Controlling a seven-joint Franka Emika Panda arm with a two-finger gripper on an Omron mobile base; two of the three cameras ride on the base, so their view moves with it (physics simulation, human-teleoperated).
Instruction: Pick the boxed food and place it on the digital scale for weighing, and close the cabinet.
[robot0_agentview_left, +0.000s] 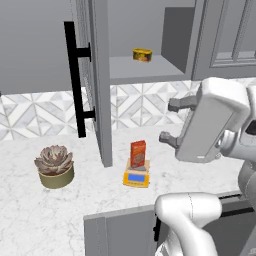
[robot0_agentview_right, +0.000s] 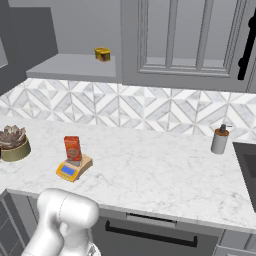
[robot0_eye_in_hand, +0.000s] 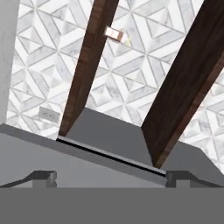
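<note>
The boxed food (robot0_agentview_left: 138, 154) (robot0_agentview_right: 73, 148), a narrow red-orange carton, stands upright on the yellow digital scale (robot0_agentview_left: 136, 178) (robot0_agentview_right: 74, 169) on the marble counter. The grey cabinet door (robot0_agentview_left: 98, 80) hangs wide open, its black bar handle (robot0_agentview_left: 75, 80) facing left, just left of the scale. My gripper (robot0_agentview_left: 172, 121) hovers to the right of the carton and above it, fingers pointing left. It is open and empty. In the hand view the gripper (robot0_eye_in_hand: 111, 178) has its fingertips (robot0_eye_in_hand: 43, 177) set far apart, facing tiled wall.
A squat yellow tin (robot0_agentview_left: 142, 55) (robot0_agentview_right: 102, 54) sits on the open cabinet shelf. A potted succulent (robot0_agentview_left: 54, 166) (robot0_agentview_right: 12, 142) stands at the counter's left. A soap dispenser (robot0_agentview_right: 220, 140) stands by the sink edge (robot0_agentview_right: 247, 160). A grey drawer front (robot0_agentview_left: 120, 232) juts out below the counter.
</note>
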